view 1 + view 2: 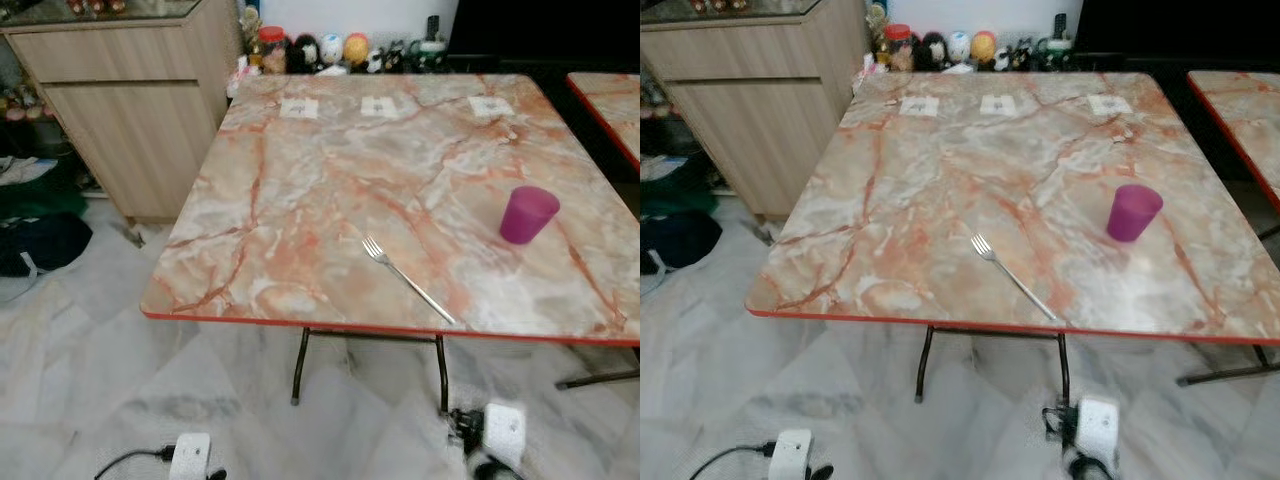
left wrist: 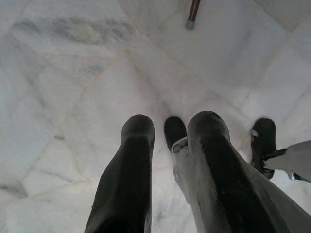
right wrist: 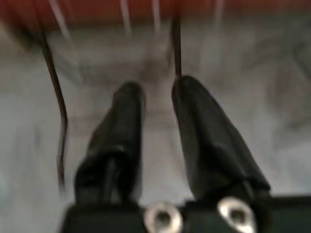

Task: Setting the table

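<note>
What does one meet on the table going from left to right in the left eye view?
Fork → purple cup. Along the far edge, also left to right: three white paper squares.

The 2 eye views look forward and down from the head onto the table (image 1: pixel 300 190), sharing its whole top, fork (image 1: pixel 405 277) and cup (image 1: pixel 527 214).

The left wrist view looks down along the left gripper (image 2: pixel 170 127) at floor (image 2: pixel 73 73) well beyond its fingertips.

The right wrist view, blurred, faces along the right gripper (image 3: pixel 158 92) toward the table's legs (image 3: pixel 53 87) and red edge ahead.
</note>
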Controlling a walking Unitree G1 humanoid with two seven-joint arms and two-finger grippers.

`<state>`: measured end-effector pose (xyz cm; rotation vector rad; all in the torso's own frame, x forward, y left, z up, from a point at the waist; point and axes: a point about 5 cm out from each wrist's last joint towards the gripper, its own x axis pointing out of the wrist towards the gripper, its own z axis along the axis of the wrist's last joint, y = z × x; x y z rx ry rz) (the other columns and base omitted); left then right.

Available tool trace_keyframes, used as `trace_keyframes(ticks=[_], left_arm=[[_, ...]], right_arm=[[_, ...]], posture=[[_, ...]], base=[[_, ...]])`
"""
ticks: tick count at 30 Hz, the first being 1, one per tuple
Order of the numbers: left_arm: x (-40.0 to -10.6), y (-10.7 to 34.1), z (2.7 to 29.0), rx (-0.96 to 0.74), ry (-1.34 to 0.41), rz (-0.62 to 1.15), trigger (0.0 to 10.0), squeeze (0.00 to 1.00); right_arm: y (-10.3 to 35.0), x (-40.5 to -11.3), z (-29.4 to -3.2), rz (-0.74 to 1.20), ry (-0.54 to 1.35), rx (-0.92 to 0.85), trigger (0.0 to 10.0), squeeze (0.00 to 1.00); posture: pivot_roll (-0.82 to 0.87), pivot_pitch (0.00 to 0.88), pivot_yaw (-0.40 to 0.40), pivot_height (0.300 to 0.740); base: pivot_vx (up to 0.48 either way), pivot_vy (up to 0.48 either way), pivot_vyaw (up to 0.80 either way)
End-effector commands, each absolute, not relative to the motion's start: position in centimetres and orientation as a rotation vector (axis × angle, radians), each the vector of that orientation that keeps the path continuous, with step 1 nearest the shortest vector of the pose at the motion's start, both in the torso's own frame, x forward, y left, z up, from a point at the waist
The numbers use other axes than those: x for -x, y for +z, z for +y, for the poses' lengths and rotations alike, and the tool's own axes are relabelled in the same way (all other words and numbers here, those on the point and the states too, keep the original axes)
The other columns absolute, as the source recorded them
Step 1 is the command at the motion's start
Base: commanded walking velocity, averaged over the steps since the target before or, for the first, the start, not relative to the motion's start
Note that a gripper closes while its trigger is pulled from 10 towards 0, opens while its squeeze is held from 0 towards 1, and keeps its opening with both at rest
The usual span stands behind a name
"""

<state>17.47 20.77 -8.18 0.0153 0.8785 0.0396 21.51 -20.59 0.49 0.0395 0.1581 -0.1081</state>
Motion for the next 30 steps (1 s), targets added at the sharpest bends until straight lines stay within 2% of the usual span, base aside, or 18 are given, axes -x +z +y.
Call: trace_keyframes(ticks=[1,5,11,15,19,25,30], left_arm=[[-17.0,-8.4,20.9,-0.013,0.04,0.892,10.0,0.0],[-17.0,-8.4,20.8,-0.014,0.034,0.893,10.0,0.0],[-16.9,-8.4,20.8,-0.015,0.031,0.894,10.0,0.0],[-16.9,-8.4,20.8,-0.02,0.027,0.896,10.0,0.0],[-16.9,-8.4,20.7,-0.009,0.031,0.892,10.0,0.0],[-17.1,-8.3,20.8,0.004,0.042,0.886,10.0,0.0],[-17.2,-8.2,21.0,-0.012,0.035,0.886,10.0,0.0]], right_arm=[[1.6,-20.9,-20.3,0.129,-0.081,-0.017,10.0,0.0],[3.0,-19.4,-19.6,0.102,-0.07,0.006,10.0,0.0],[5.5,-19.7,-19.1,0.04,-0.078,0.043,10.0,0.0],[8.1,-21.8,-19.7,0.005,-0.084,0.006,10.0,0.0],[10.1,-25.0,-18.6,-0.046,-0.009,0.006,10.0,0.0],[10.5,-26.1,-18.0,-0.037,0.011,-0.002,10.0,0.0],[11.2,-27.2,-18.5,-0.037,-0.04,-0.036,10.0,0.0]], posture=[[-0.15,0.064,0.001,0.74],[-0.15,0.054,-0.002,0.74],[-0.15,0.045,0.0,0.74],[-0.16,0.036,0.007,0.74],[-0.13,0.032,0.003,0.74],[-0.14,0.061,0.011,0.74],[-0.13,0.072,0.015,0.74]], base=[[0.0,0.0,0.0],[0.0,0.0,0.0],[0.0,0.0,0.0],[0.0,0.0,0.0],[0.0,0.0,0.2],[0.0,0.0,0.8],[0.096,0.0,0.09]])
